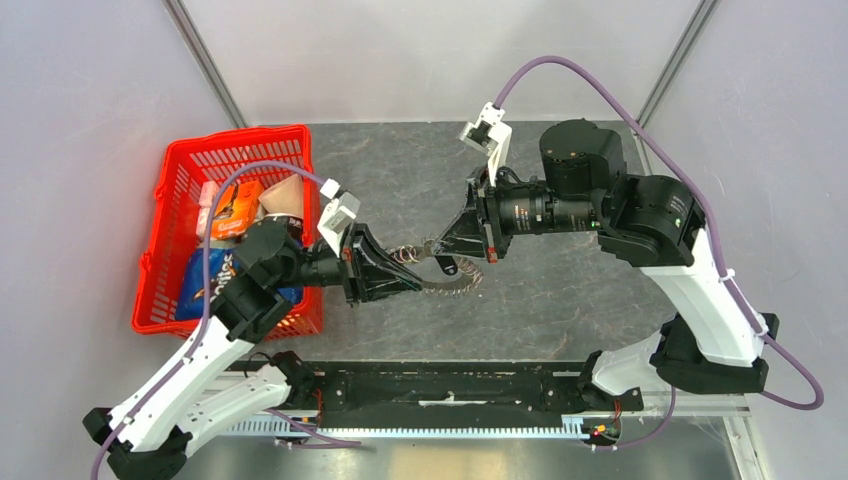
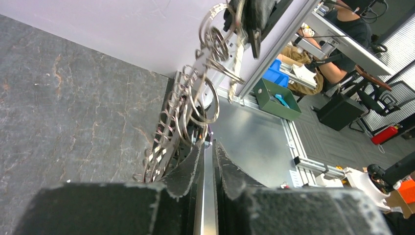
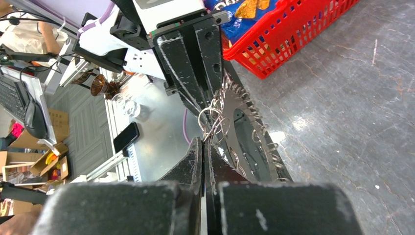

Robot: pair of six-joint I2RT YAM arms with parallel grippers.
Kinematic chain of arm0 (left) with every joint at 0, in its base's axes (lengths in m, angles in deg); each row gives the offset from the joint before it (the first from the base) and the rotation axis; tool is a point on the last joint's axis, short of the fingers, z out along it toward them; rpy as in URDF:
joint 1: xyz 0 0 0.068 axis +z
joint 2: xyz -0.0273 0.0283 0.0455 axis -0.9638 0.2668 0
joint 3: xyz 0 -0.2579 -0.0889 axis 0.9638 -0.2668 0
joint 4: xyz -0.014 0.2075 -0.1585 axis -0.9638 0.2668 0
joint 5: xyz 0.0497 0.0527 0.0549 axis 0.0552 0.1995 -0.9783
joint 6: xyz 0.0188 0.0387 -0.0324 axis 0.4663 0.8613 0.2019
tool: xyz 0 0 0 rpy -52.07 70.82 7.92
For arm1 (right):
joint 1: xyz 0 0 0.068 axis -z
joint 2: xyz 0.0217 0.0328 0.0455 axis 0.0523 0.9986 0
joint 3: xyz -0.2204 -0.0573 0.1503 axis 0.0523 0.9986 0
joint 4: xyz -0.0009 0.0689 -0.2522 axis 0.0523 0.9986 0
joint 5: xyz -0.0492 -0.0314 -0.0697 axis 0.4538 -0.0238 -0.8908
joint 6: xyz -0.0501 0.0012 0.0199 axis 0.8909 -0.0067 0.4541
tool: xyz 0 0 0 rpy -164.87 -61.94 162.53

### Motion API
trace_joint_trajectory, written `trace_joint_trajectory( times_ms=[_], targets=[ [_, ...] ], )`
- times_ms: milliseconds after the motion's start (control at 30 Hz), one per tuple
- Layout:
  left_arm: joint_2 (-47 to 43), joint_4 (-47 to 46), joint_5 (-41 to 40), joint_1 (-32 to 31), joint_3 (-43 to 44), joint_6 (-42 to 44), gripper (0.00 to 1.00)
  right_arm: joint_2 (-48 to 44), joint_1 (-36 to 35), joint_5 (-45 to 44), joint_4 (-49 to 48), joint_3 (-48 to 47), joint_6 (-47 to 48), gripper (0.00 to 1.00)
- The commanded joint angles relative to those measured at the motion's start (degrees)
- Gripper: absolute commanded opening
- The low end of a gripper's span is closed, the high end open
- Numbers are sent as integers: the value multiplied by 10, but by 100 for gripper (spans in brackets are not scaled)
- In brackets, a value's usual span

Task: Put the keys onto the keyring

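Note:
The keyring (image 1: 458,283) is a large dark metal ring with many small silvery loops fanned round it. It hangs above the table between my two grippers. My left gripper (image 1: 416,279) is nearly shut beside its rim; in the left wrist view the keyring (image 2: 165,139) lies along the left finger of this gripper (image 2: 209,146). My right gripper (image 1: 436,246) is shut on a bunch of small wire rings (image 3: 212,121) linked to the keyring (image 3: 247,147), right at its tips (image 3: 205,141). The small black key shows in the top external view.
A red basket (image 1: 172,175) with snack packets stands at the table's left, just behind the left arm; it also shows in the right wrist view (image 3: 293,41). A black rail (image 1: 440,385) runs along the near table edge. The grey table top (image 1: 400,165) lies beyond the grippers.

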Motion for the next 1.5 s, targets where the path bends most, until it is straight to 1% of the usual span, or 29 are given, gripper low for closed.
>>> trace_joint_trajectory(
  times_ms=[0, 100, 233, 300, 400, 533, 700, 767, 1167, 1300, 1400, 1433, 1467],
  targets=[
    [-39, 35, 32, -1, 34, 35, 21, 0, -3, -30, 16, -59, 9, 0],
    [-73, 66, 57, -1, 48, 51, 29, 9, -3, -36, 30, -77, 7, 0],
    [-102, 126, 36, -1, 78, 86, 37, 19, -3, -27, 43, -90, 4, 0],
    [-103, 138, 32, -1, 91, 99, 40, 20, -3, -21, 49, -92, 5, 0],
    [-95, 140, 25, -1, 102, 111, 45, 18, -3, -10, 55, -91, 7, 0],
    [-80, 134, -3, -1, 102, 126, 54, 17, -3, 16, 60, -90, 8, 0],
    [-65, 99, -11, -1, 89, 125, 63, 22, -3, 38, 61, -94, 7, 0],
    [-60, 88, -8, -1, 86, 123, 65, 26, -3, 41, 61, -97, 7, 0],
    [-23, 60, -19, -1, 78, 121, 66, 34, -3, 47, 48, -99, 4, 0],
    [-18, 52, -24, -1, 72, 120, 64, 35, -3, 48, 42, -99, 0, 0],
    [-18, 43, -26, -1, 62, 119, 59, 35, -3, 54, 35, -100, -3, 0],
    [-16, 41, -26, -1, 60, 118, 56, 36, -2, 57, 34, -101, -4, 0],
    [-15, 38, -24, -1, 58, 118, 47, 37, -3, 58, 34, -101, -6, 0]
  ],
)
